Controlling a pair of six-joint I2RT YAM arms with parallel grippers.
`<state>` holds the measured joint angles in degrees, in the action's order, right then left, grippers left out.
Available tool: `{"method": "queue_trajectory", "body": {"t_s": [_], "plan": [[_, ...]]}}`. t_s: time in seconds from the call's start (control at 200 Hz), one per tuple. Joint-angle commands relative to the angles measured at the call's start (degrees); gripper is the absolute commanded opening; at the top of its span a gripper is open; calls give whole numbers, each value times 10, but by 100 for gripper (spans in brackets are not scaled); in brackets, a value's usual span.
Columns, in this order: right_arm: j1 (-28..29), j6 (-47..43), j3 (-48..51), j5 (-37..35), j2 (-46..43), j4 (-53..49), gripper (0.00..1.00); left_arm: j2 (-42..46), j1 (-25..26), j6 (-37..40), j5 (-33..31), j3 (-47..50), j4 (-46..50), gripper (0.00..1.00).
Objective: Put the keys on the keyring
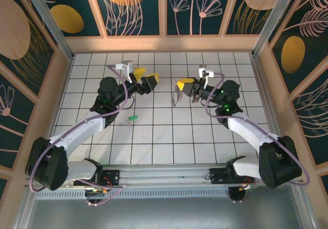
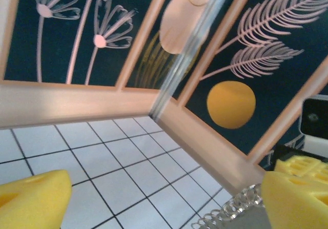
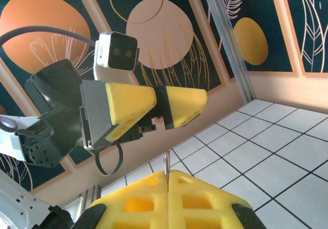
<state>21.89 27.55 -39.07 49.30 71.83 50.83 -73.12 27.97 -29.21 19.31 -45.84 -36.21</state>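
My right gripper [image 1: 183, 88] is shut on the keyring [image 1: 177, 95], a pale silvery wire loop hanging just left of its yellow pads above the mid floor. In the right wrist view the pads [image 3: 205, 198] pinch a thin silvery wire [image 3: 166, 165] that sticks up between them. My left gripper [image 1: 145, 77] hovers a short way left of the ring, open wide with nothing between its fingers [image 2: 31, 198]. A silvery jagged cluster [image 2: 233, 208] shows beside its right finger. A key with a green head [image 1: 133, 118] lies on the tiles below the left gripper.
White tiled floor [image 1: 164, 142] is boxed in by wooden walls [image 1: 159, 43] with dark floral panels. Both arm bases sit on a rail [image 1: 164, 175] at the near edge. The left wrist camera [image 3: 117, 50] faces the wall corner and floor, with the right gripper partly in view at the right edge.
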Motion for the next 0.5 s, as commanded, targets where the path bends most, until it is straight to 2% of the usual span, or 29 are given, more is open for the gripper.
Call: {"method": "queue_trajectory", "body": {"t_s": [0.0,0.11,0.335,0.495], "plan": [[8,-4,-26,-1,8,27,0,25,-1,27,-55,-13,15,99],[12,-4,-33,-2,15,25,0,36,-1,29,-76,-12,15,99],[18,-4,-44,-2,24,23,0,52,-1,2,-196,6,22,99],[22,-3,-52,5,31,23,0,57,-1,40,-154,9,19,99]]}}
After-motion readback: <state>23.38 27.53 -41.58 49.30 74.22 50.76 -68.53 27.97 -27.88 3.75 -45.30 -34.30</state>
